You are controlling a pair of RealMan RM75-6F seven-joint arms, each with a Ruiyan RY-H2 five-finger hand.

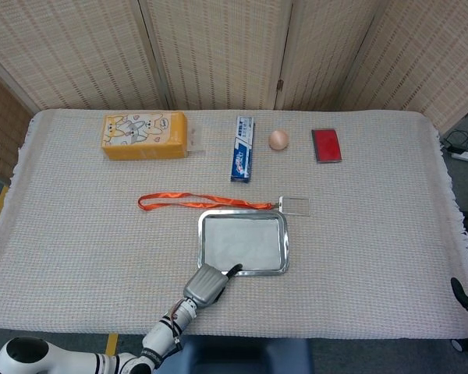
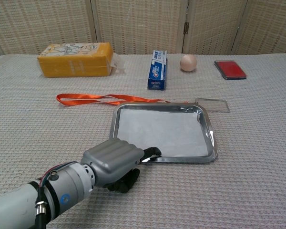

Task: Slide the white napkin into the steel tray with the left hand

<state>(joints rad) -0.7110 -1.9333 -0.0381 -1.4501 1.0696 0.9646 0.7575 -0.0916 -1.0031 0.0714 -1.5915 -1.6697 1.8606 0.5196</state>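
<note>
The steel tray (image 1: 284, 243) (image 2: 211, 139) lies near the middle of the table's front half. The white napkin (image 1: 245, 242) (image 2: 166, 131) lies flat inside it, covering most of the floor. My left hand (image 1: 207, 285) (image 2: 115, 161) rests on the cloth at the tray's near left corner. Its fingers are curled in, and one dark fingertip (image 2: 154, 151) touches the tray's near rim. It holds nothing. Only the head view shows part of my right hand, at the far right edge.
Along the back stand a yellow box (image 1: 144, 135), a toothpaste box (image 1: 242, 148), an egg (image 1: 278, 139) and a red case (image 1: 326, 145). An orange lanyard (image 1: 195, 202) with a clear badge holder (image 1: 295, 206) lies just behind the tray.
</note>
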